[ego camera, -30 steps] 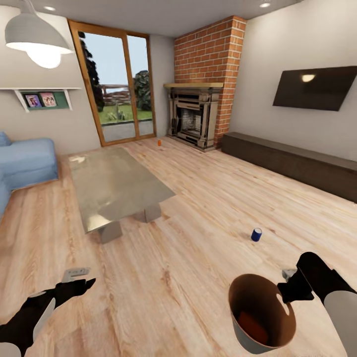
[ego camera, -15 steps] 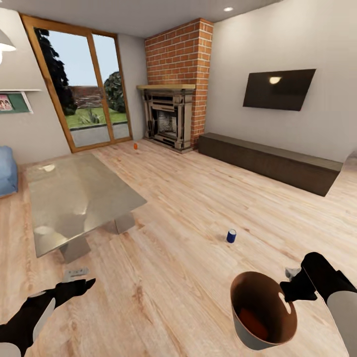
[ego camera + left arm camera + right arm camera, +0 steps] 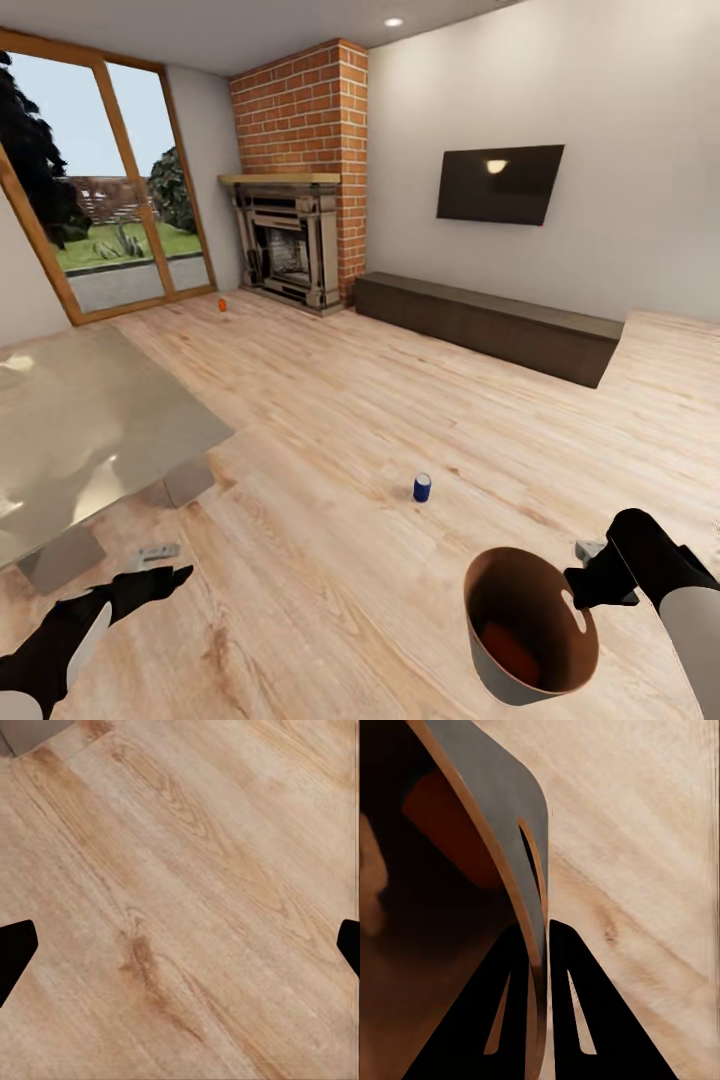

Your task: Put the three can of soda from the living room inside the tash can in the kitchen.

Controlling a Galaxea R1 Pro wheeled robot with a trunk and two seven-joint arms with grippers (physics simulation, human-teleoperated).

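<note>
In the head view my right gripper [image 3: 578,587] is shut on the rim of the tash can [image 3: 500,675], which hangs tilted at the lower right. An orange-red can of soda [image 3: 511,651] lies inside it. The right wrist view has the two fingers [image 3: 574,1009] clamped on the bin wall [image 3: 502,817], with the orange-red can [image 3: 442,821] inside. A dark blue can of soda [image 3: 422,487] stands on the plank floor ahead of the bin. Another orange-red can [image 3: 222,304] stands far off by the fireplace. My left gripper [image 3: 170,575] is open and empty; its fingertips [image 3: 15,949] show over bare floor.
A low grey table [image 3: 90,420] fills the left side. A brick fireplace [image 3: 290,240], a long dark low cabinet [image 3: 485,322] under a wall television [image 3: 498,183], and a glass door [image 3: 90,230] line the far walls. Open plank floor [image 3: 330,420] spans the middle.
The whole view has swung to the right: sofa and lamp left the picture, and table, fireplace and cans shifted left. The arms and held bin kept their places.
</note>
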